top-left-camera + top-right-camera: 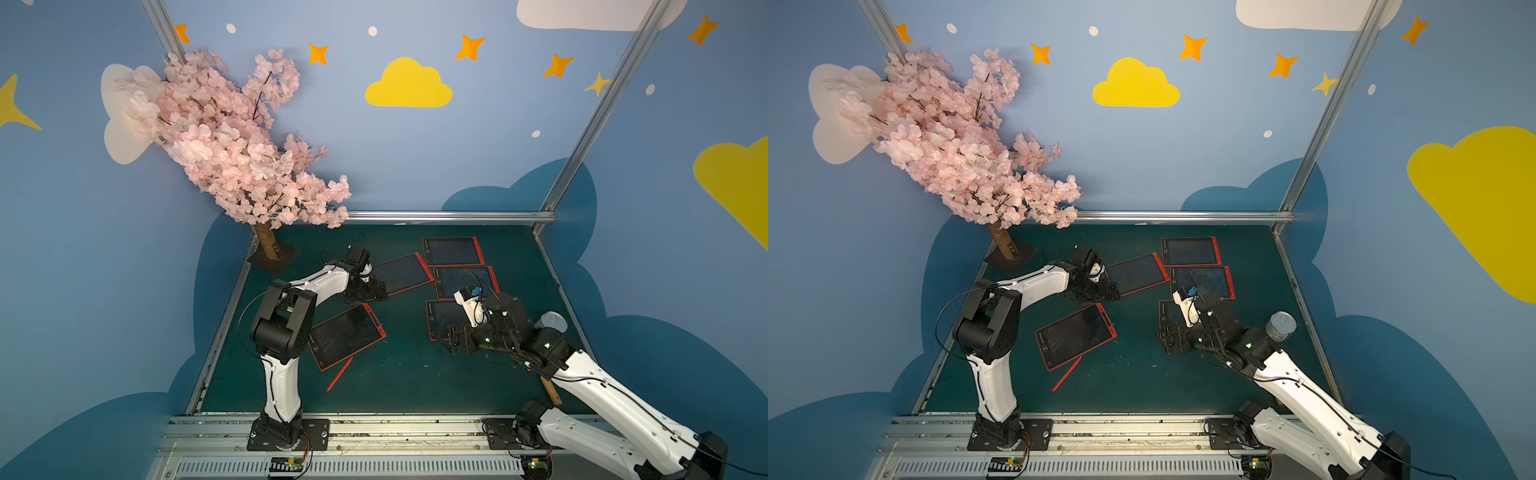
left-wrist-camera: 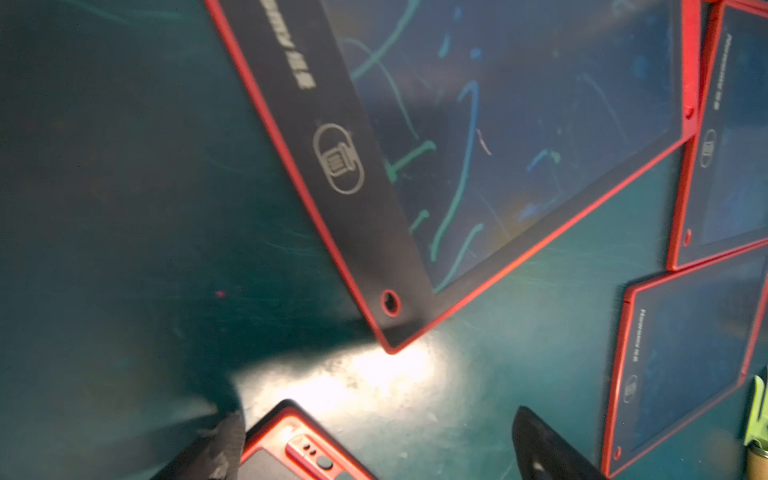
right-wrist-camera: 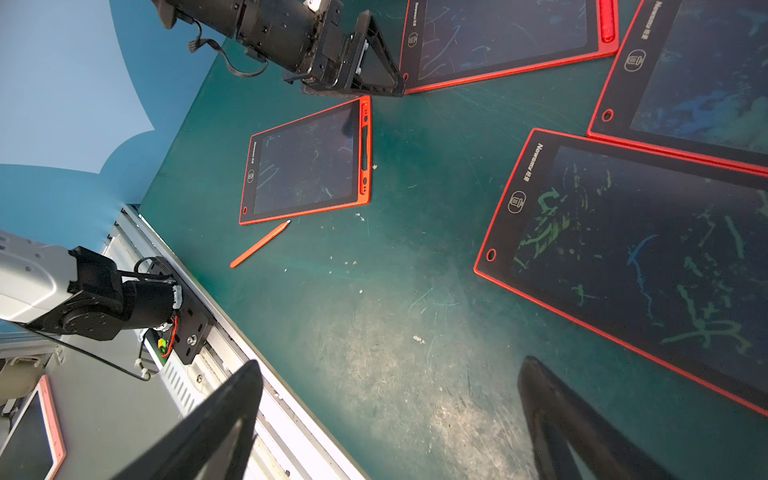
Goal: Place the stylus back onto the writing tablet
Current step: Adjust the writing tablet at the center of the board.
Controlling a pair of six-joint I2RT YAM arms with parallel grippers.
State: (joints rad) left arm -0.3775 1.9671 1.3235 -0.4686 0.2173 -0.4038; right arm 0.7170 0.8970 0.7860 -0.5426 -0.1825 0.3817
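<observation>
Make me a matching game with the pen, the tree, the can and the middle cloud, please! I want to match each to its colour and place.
1. pen
2. tree
3. can
4. middle cloud

A. pink, far left corner
B. yellow, painted on the wall
C. red, lying flat beside a tablet
D. grey, next to the right arm

Pairs: 1-C, 2-A, 3-D, 4-B.

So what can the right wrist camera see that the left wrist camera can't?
Only the right wrist view shows the orange stylus, lying loose on the green table. Only the left wrist view shows a bright green shape, cut off at the edge. Both show the table, the tablet with the empty stylus slot and a second, scribbled tablet.
</observation>
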